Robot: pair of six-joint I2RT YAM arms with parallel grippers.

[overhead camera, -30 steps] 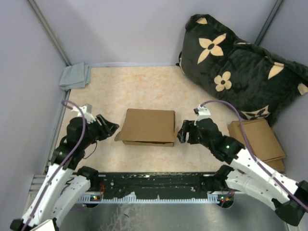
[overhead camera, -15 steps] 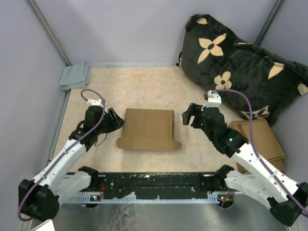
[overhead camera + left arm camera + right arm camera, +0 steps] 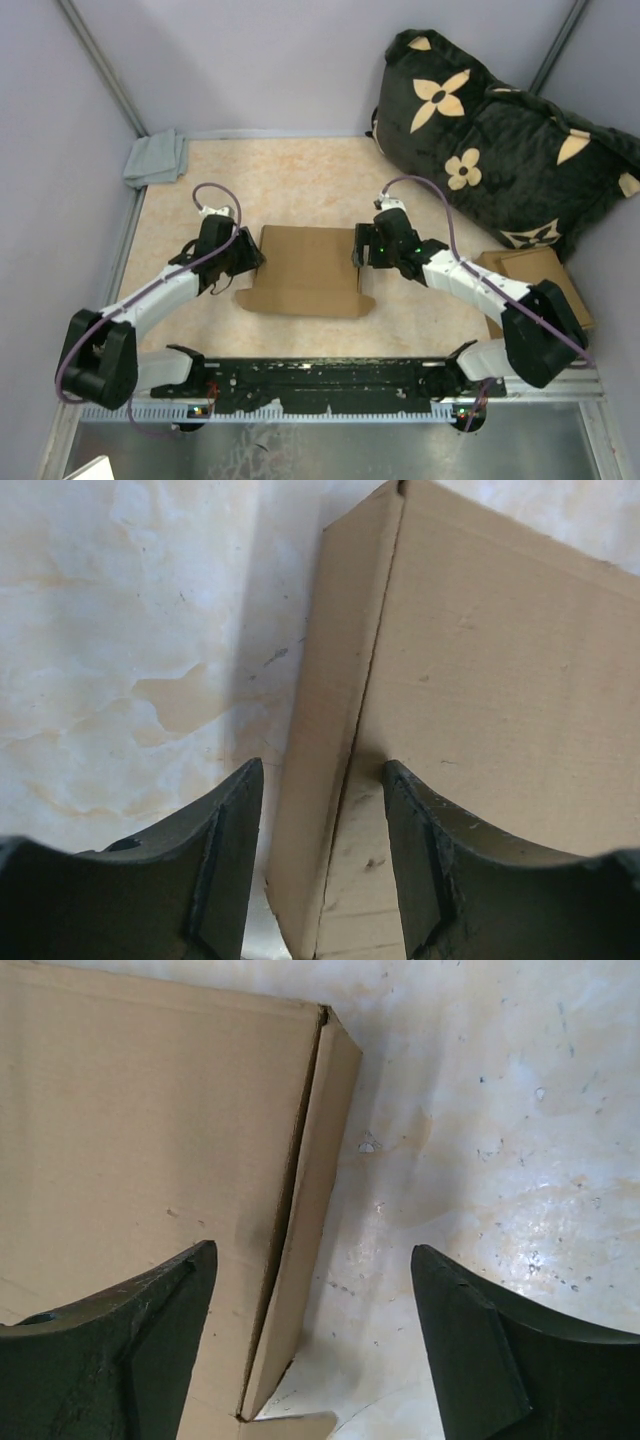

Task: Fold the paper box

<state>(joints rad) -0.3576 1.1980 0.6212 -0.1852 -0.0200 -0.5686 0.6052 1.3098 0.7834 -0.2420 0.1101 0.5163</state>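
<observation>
Paper box [image 3: 305,270] on bench [image 3: 300,180], lying between both sets of jaws. Left jaws open, straddling box's side wall. Right jaws open, straddling opposite wall. Nothing gripped. Step, I'd say: lining up on side walls. Next: pinch both ends evenly, else box skews.

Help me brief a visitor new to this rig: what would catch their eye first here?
The brown paper box in the middle of the table, with the left end effector and right end effector each standing open astride one of its side walls. Next, the big black pillow with tan flowers in the far right corner.
</observation>
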